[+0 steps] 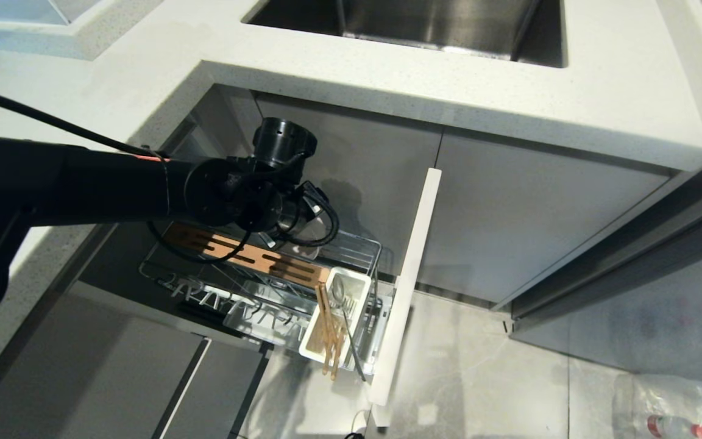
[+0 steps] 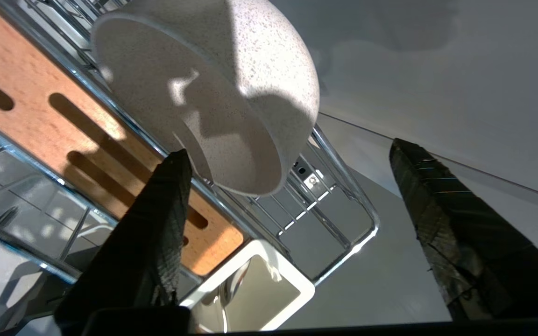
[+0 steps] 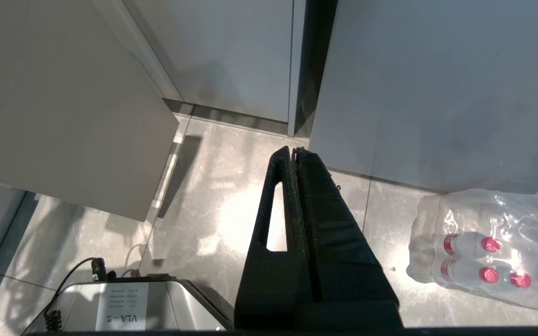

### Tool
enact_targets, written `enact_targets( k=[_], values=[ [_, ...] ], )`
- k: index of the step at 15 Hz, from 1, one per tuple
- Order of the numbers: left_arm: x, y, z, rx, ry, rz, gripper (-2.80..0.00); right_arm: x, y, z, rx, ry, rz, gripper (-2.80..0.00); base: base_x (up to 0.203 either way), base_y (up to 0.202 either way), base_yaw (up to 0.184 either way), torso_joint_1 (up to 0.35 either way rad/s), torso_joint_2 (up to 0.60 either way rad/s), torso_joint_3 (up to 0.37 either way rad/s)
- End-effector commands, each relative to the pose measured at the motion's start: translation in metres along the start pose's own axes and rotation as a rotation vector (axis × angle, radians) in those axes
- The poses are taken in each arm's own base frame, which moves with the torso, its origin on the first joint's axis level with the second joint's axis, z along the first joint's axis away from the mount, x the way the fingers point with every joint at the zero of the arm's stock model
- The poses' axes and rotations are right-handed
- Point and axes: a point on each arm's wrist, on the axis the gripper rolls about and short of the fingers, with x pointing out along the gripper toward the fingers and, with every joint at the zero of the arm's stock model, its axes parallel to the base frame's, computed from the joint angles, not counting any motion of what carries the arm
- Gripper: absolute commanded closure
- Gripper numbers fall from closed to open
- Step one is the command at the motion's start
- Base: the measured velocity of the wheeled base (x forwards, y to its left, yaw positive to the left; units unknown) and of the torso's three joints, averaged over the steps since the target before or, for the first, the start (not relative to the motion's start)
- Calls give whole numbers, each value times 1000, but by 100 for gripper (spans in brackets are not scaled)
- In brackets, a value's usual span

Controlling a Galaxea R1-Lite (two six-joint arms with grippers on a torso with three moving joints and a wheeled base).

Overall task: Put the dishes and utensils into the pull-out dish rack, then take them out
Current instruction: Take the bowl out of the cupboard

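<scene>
Left gripper spread beside the bowl, which head view hides.

A pale speckled stone countertop wrapped round a sunken stainless steel sink, above flat matte grey cabinet doors. The floor was glossy grey marbled tile with patches of bright light on it. A clear shrink-wrapped pack of red-capped water bottles lay there beside the cabinets.

Bright, sharp pictures. Hard sunlight dapples the bowl, casts crisp shadows, and glares off the floor tiles.
</scene>
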Motion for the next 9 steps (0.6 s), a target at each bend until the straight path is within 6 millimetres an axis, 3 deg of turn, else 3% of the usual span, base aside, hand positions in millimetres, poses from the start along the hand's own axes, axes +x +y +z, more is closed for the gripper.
enact_targets(
  k=[1, 9],
  values=[
    [8, 2, -2, -3, 4, 14, -280, 0, 0, -1, 0, 3, -1, 0, 0, 0, 0, 0, 0, 0],
    [38, 3, 4, -20, -40, -37, -280, 0, 0, 0, 0, 2, -1, 0, 0, 0, 0, 0, 0, 0]
  ],
)
